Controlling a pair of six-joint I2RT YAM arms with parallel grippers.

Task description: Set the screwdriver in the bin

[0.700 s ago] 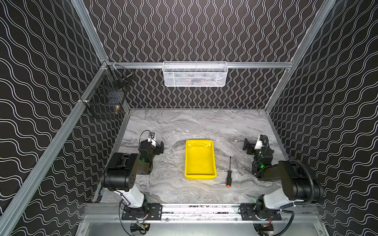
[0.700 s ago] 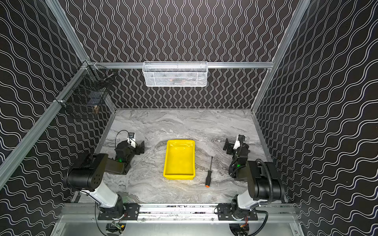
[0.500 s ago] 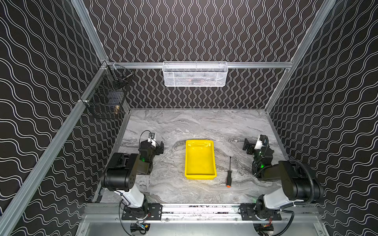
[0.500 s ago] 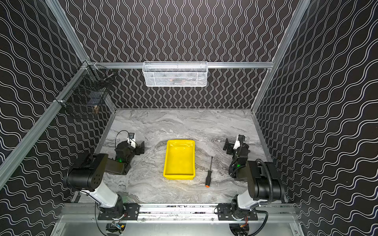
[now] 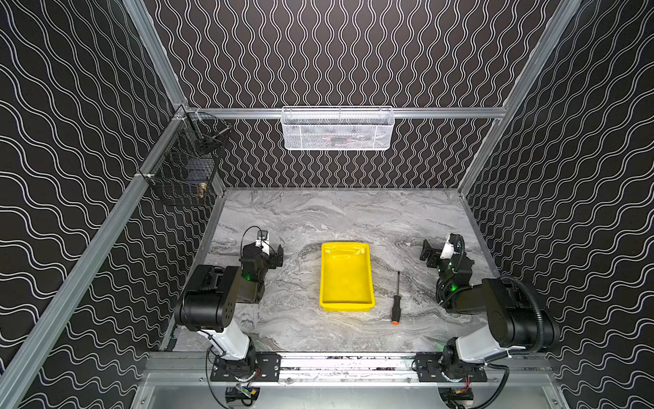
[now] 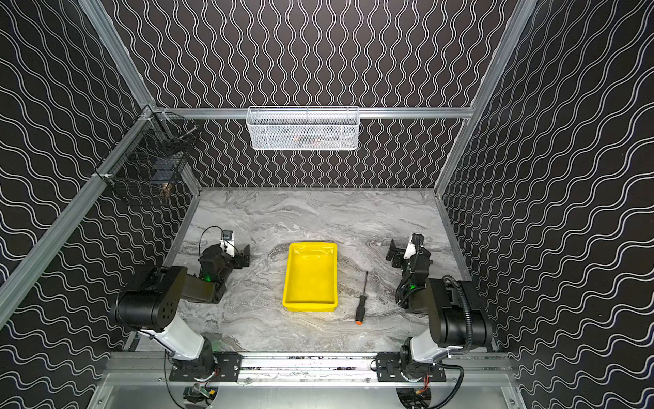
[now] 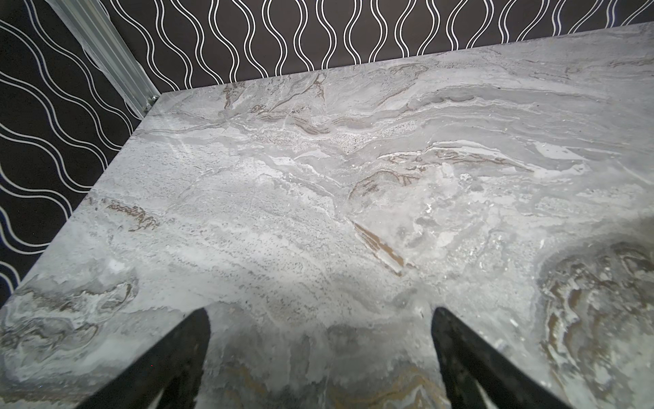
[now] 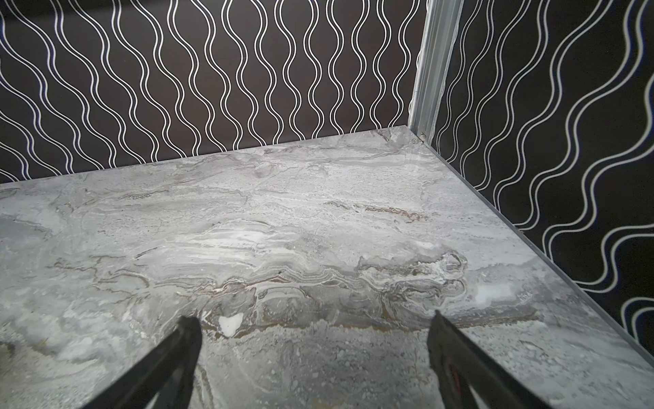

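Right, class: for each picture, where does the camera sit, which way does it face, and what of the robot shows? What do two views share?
Top view: high in front, looking down at table, bin, screwdriver; both arms show.
Top view: beside it, same aim; bin, both arms show.
Left wrist: on its arm, faces table's far-left corner; open left gripper shows.
Right wrist: on its arm, faces far-right corner; open right gripper shows.
Shared: wrist views both see table, wall; no bin.

We see a white mesh basket (image 5: 338, 129) hung on the aluminium rail (image 5: 442, 112) along the back wall, its contents too blurred to name. A black wire basket (image 5: 184, 170) hangs in the left rear corner. Below lies a grey marbled tabletop (image 5: 336, 216), enclosed by dark wave-patterned walls (image 5: 336, 53)
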